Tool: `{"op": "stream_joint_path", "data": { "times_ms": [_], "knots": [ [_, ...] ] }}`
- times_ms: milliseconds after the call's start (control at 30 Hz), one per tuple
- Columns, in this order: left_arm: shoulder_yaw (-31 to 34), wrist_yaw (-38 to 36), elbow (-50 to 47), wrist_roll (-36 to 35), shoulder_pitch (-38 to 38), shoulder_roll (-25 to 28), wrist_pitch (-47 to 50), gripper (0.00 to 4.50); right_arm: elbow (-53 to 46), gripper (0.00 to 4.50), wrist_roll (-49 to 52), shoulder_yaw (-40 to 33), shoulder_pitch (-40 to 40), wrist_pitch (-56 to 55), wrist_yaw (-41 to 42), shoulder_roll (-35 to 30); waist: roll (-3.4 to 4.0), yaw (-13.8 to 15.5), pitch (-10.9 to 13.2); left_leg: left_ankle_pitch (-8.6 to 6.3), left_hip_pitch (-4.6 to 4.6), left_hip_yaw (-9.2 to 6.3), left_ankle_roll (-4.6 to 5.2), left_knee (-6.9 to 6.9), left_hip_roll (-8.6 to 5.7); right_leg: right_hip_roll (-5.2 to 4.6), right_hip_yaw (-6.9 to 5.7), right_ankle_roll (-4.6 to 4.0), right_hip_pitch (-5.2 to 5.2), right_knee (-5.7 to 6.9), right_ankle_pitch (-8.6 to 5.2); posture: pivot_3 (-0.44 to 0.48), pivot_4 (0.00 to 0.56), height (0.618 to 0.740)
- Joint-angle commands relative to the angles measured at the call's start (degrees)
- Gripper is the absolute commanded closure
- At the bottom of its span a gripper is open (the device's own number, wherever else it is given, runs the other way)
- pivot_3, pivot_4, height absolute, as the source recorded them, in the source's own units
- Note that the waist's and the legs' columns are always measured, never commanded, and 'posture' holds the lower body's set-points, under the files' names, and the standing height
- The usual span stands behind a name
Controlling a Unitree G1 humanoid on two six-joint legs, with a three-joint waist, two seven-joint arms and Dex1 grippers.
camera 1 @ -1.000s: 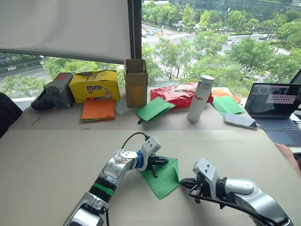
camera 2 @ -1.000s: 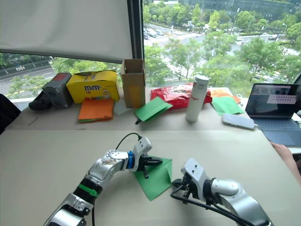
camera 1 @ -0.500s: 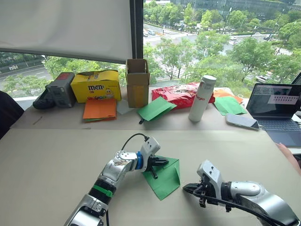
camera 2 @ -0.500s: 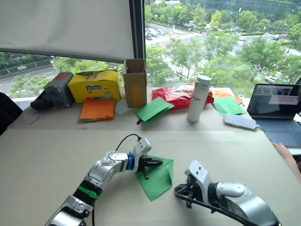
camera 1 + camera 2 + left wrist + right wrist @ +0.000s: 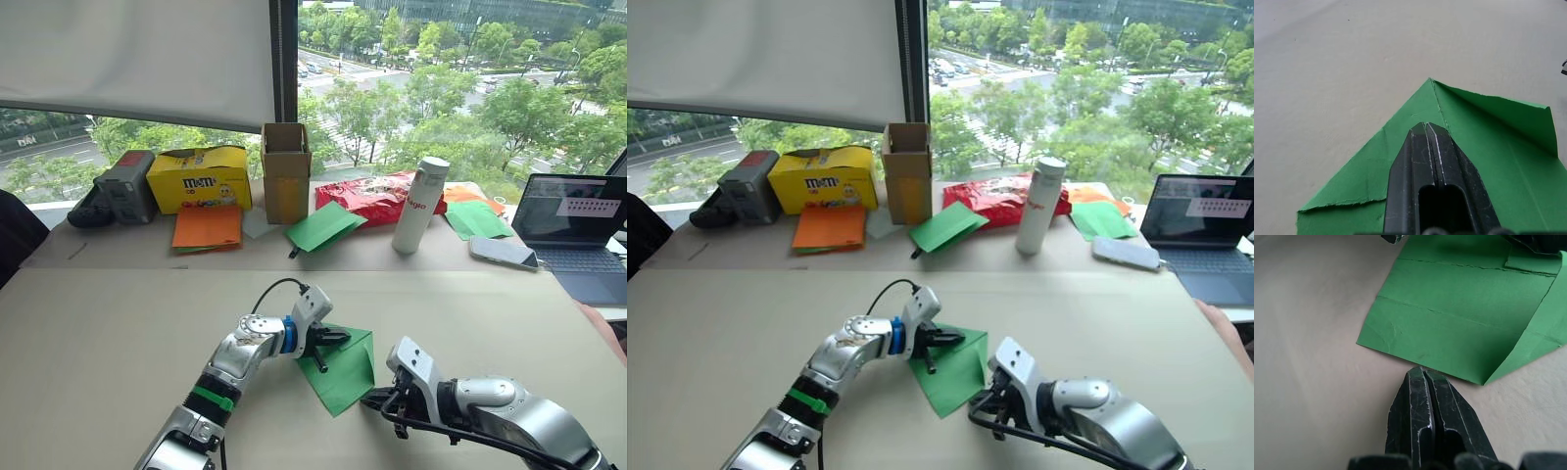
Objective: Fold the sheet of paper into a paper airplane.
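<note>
You had a crowded far edge behind the work: orange paper sheets (image 5: 207, 227), a yellow candy box (image 5: 197, 177), an upright cardboard box (image 5: 284, 171), a spare green sheet (image 5: 321, 224), a red snack bag (image 5: 369, 196), a white bottle (image 5: 418, 205), a phone (image 5: 502, 252) and an open laptop (image 5: 576, 220). All of it sat well apart from the sheet of paper (image 5: 343, 367), which lay partly folded on the bare table (image 5: 118, 333) between your two arms, nothing blocking either one.

Your left gripper (image 5: 333, 344) rested on the sheet's far-left part, fingers closed together and pressing down rather than pinching. Your right gripper (image 5: 1423, 374) sat just beside the sheet's edge, fingers closed on nothing, tips barely short of the paper.

The left wrist view showed you a pointed corner with one flap lifted. The right wrist view gave you parallel crease lines and a folded-over flap along one side.
</note>
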Motion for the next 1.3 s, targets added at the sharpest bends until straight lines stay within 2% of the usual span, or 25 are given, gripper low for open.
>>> {"op": "stream_joint_path", "data": {
  "times_ms": [33,600,867,1000,1200,1300],
  "knots": [
    [-1.0,-0.1,1.6,0.6,1.7,1.0,1.6,4.46,0.8,4.50,-0.6,0.2,-0.6,0.3,-2.4,1.5,0.00,-0.1,0.0,0.00,0.00,0.00,0.00,0.00,0.00,0.00,0.00,0.00,0.00,0.00,0.00,0.000,0.150,0.740],
    [-0.8,-0.4,2.9,0.5,1.2,0.4,1.2,4.46,-0.1,4.50,3.1,-6.1,-2.0,-0.7,-5.5,6.5,0.01,0.3,0.0,-0.01,-0.01,0.02,0.00,0.00,-0.02,-0.03,0.00,0.00,-0.03,-0.01,0.00,0.000,0.150,0.740],
    [-0.8,-0.5,3.3,0.6,1.1,0.1,0.9,4.46,0.5,4.50,3.3,-7.9,-2.7,-0.8,-5.3,6.1,0.01,0.4,0.0,-0.01,-0.01,0.02,0.01,0.00,-0.03,-0.03,0.00,0.00,-0.05,-0.02,0.00,0.000,0.150,0.740],
    [-0.8,-0.5,3.3,0.6,1.1,0.1,0.9,4.46,-0.3,4.50,4.4,-9.8,-2.8,1.6,-4.6,3.6,0.01,0.5,0.0,-0.02,-0.02,0.02,0.02,0.00,-0.04,-0.06,0.00,0.00,-0.05,-0.03,0.00,0.000,0.150,0.740],
    [-0.8,-0.9,3.2,0.6,1.3,0.7,0.8,4.46,-2.7,4.50,7.4,-10.6,-1.0,5.2,0.0,-4.4,0.02,0.5,0.0,-0.04,-0.03,0.02,0.05,-0.01,-0.05,-0.10,0.00,-0.01,-0.04,-0.10,0.00,0.000,0.150,0.740],
    [-0.8,-1.1,3.5,0.7,1.1,0.9,0.6,4.46,-3.8,4.50,10.4,-10.9,0.7,6.8,1.2,-5.0,0.01,0.5,0.0,-0.04,-0.03,0.01,0.06,-0.04,-0.03,-0.09,0.00,-0.01,0.00,-0.11,0.00,0.000,0.150,0.740]
  ]
}}
